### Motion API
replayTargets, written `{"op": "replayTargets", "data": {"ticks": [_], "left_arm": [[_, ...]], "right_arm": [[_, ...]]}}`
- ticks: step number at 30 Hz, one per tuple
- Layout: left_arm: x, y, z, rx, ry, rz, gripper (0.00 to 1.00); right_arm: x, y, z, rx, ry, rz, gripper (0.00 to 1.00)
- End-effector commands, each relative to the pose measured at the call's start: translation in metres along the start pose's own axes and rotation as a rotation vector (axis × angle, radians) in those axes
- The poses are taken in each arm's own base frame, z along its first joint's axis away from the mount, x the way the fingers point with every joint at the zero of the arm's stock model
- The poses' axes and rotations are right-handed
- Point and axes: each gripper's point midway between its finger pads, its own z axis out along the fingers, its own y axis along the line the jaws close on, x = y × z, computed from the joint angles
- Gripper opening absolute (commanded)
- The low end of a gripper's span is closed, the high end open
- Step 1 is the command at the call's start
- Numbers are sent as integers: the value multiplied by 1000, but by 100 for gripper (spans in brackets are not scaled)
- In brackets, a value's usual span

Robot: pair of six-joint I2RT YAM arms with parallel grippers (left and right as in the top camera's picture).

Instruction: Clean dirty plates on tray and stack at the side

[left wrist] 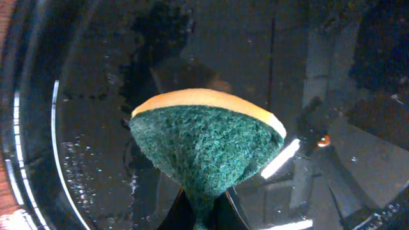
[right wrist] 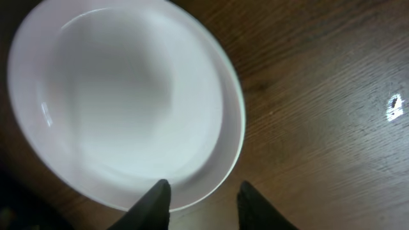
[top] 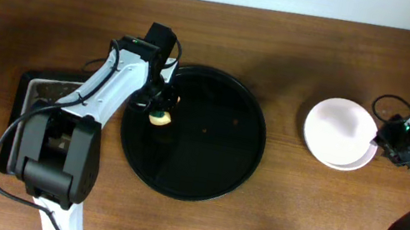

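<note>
Left of the tray, a small tray is being largely hidden by the left arm. Over the tray's upper-left part, a sponge is being pinched at its narrow end by the left hand. This is probably so that the broad green scouring face is being left free for wiping. Whether the sponge is touching the tray's glossy, droplet-speckled floor cannot be told. No plates are being carried by the tray.

Well right of the tray, the plates are being kept as a slightly offset stack on the table. That placement suggests the cleaning is nearly over. How many are stacked cannot be told, though two rims are showing in the right wrist view. At the stack's side farthest from the tray, the right hand is being opened, fingers apart and gripping nothing, with the plates' rim between them. It is likely being positioned to release or straighten the stack.
</note>
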Motion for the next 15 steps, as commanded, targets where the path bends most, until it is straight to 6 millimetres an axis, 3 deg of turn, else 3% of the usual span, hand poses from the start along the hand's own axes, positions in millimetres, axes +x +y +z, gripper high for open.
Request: {"op": "replayTargets", "data": {"ticks": [1, 3, 4, 7, 8, 10, 11, 12, 13, 15], "left_arm": [[-4, -15, -38, 66, -67, 53, 0], [-1, -13, -78, 70, -140, 61, 0], [2, 1, -102, 29, -187, 37, 0], [17, 84, -155, -211, -273, -134, 0], [36, 146, -170, -369, -255, -268, 0], [54, 202, -150, -463, -223, -378, 0], [55, 233, -126, -527, -244, -379, 0], [54, 246, -107, -535, -258, -368, 0], [65, 257, -72, -510, -224, -376, 0], [75, 256, -47, -488, -170, -359, 5]], "right_arm": [[17, 62, -81, -183, -166, -171, 40], [42, 94, -122, -242, -251, -280, 46], [60, 111, -141, -275, -290, -346, 48], [91, 141, -160, -330, -315, -465, 51], [104, 154, -158, -346, -295, -515, 51], [114, 165, -153, -356, -272, -554, 51], [115, 167, -152, -358, -268, -562, 51], [116, 167, -152, -356, -266, -561, 51], [117, 166, -152, -354, -260, -560, 51], [117, 166, -151, -354, -259, -559, 52]]}}
